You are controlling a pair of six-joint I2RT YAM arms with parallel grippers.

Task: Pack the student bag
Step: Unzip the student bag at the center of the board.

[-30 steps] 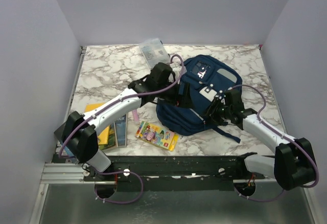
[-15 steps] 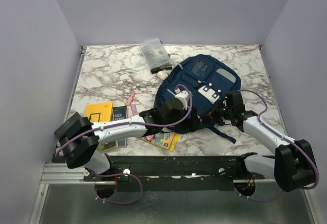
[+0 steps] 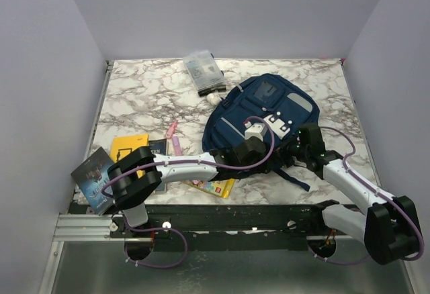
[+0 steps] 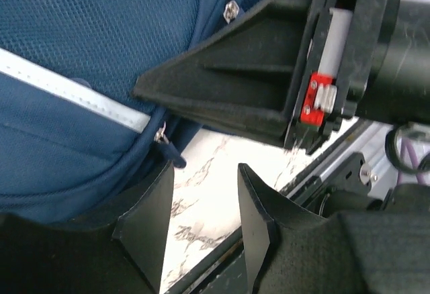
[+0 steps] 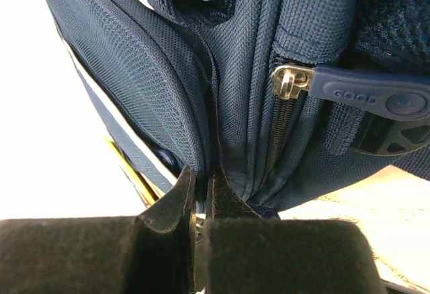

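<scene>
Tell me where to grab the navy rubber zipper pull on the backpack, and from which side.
Grip the rubber zipper pull near its rounded free end, away from the metal slider. It lies sideways, flat on the backpack, so probably slide in from that free end, a finger on each flat face. The right gripper pinches a fold beside it.

student bag (image 5: 148,92): navy woven cloth, matt, coarse weave; mesh panel (image 4: 87,19) finer. Zipper slider (image 5: 287,82): shiny metal. Pull tab (image 5: 376,97): matt, rubbery-looking plastic. Table (image 3: 141,92): smooth, marble-pattern. Pouch (image 3: 201,71): clear plastic.
</scene>
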